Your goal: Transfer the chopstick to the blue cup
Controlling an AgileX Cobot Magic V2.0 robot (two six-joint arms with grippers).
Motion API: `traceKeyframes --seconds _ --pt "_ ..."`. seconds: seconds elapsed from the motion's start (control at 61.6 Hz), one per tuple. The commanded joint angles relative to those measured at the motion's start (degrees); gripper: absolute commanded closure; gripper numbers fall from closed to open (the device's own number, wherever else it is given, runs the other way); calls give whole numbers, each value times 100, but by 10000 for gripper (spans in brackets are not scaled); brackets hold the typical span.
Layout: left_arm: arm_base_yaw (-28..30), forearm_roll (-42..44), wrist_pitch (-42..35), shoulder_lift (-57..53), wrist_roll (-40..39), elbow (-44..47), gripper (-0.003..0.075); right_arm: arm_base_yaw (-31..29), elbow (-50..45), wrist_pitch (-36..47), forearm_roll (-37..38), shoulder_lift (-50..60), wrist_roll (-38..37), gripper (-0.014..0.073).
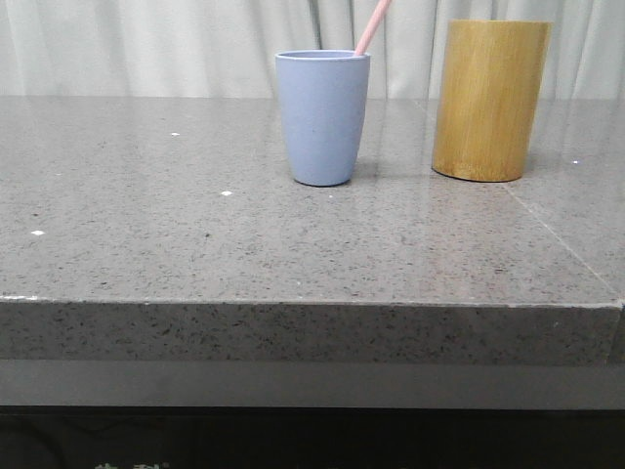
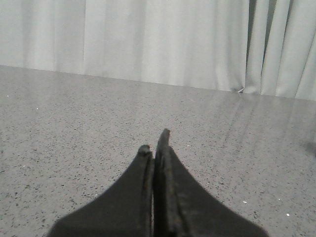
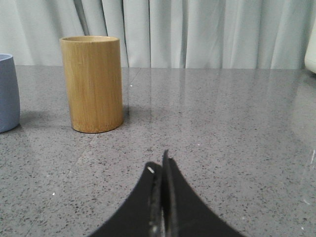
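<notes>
The blue cup (image 1: 322, 117) stands upright on the grey stone table at mid-depth, slightly left of the bamboo holder. A pale pink chopstick (image 1: 372, 26) leans out of the cup's mouth, tilting up to the right past the top of the front view. In the right wrist view a sliver of the blue cup (image 3: 8, 93) shows beside the holder. My left gripper (image 2: 155, 143) is shut with nothing between its fingers, low over bare table. My right gripper (image 3: 160, 165) is also shut and empty, well in front of the holder.
A tall tan bamboo holder (image 1: 490, 100) (image 3: 93, 84) stands right of the cup. The table's front edge (image 1: 312, 303) runs across the front view. White curtains hang behind. A white object (image 3: 310, 52) peeks in at one side of the right wrist view.
</notes>
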State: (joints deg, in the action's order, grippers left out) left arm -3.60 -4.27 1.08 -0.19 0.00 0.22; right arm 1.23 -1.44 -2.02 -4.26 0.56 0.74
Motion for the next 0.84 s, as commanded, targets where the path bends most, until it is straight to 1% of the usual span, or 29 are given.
traceKeyframes --seconds 0.0,0.13,0.827 --pt "19 -39 -447 -135 0 73 739 -112 13 433 -11 131 37 660" --pt "19 -39 -447 -135 0 73 739 -273 13 433 -11 131 37 660" --pt "19 -39 -447 -135 0 73 739 -255 13 433 -11 125 37 660"
